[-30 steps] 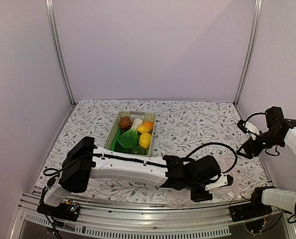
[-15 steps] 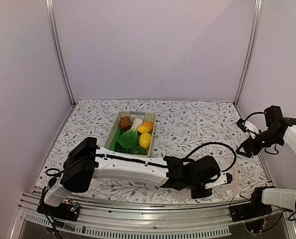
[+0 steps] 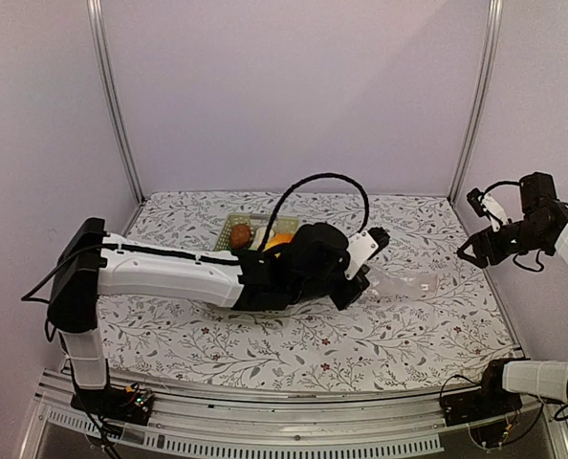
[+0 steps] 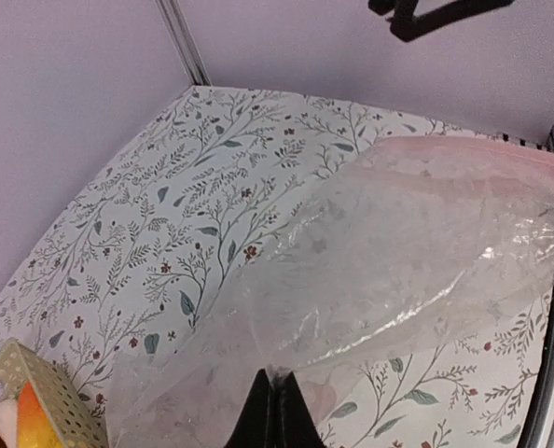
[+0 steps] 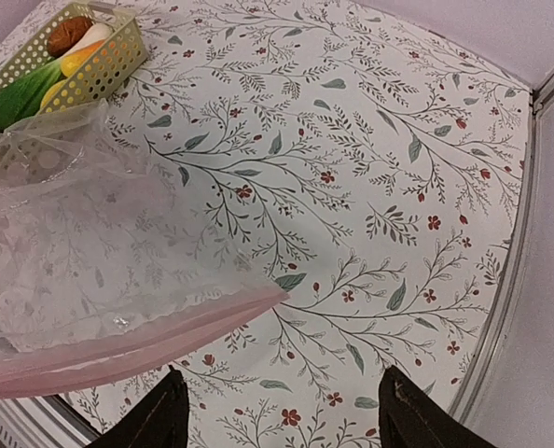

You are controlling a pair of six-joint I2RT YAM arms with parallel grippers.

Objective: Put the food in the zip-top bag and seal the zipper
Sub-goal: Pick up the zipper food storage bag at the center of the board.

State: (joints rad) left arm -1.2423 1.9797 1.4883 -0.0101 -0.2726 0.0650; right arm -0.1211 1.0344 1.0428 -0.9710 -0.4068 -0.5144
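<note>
— So where do we have the zip-top bag [image 3: 405, 285]?

— We have it pinched in the left gripper [image 4: 275, 417], out over the middle of the flowered tablecloth [image 3: 265, 349]. The fingers are pressed together with a fold of the clear plastic caught between them. From that pinch the bag fans out toward the right side of the table. We cannot tell whether its far end touches the cloth.

— And the zipper [image 5: 118, 359]?

— We see it as a pinkish strip along the edge of the bag farthest from the pinch. From the right wrist it runs across the lower left of the view. We cannot tell whether the mouth is sealed or parted.

— Where is the food [image 5: 62, 61]?

— We find it in the pale green lattice basket [image 5: 114, 58] toward the back of the table, just behind the left arm. A brown mushroom-like piece [image 5: 69, 33] sits at one end, and a leafy green bok choy [image 5: 25, 93] lies along the basket with an orange piece beside its white stem.

— What about the right gripper [image 5: 282, 425]?

— We have it raised above the right edge of the table, not touching the bag. Its fingers are spread wide with nothing between them.
</note>
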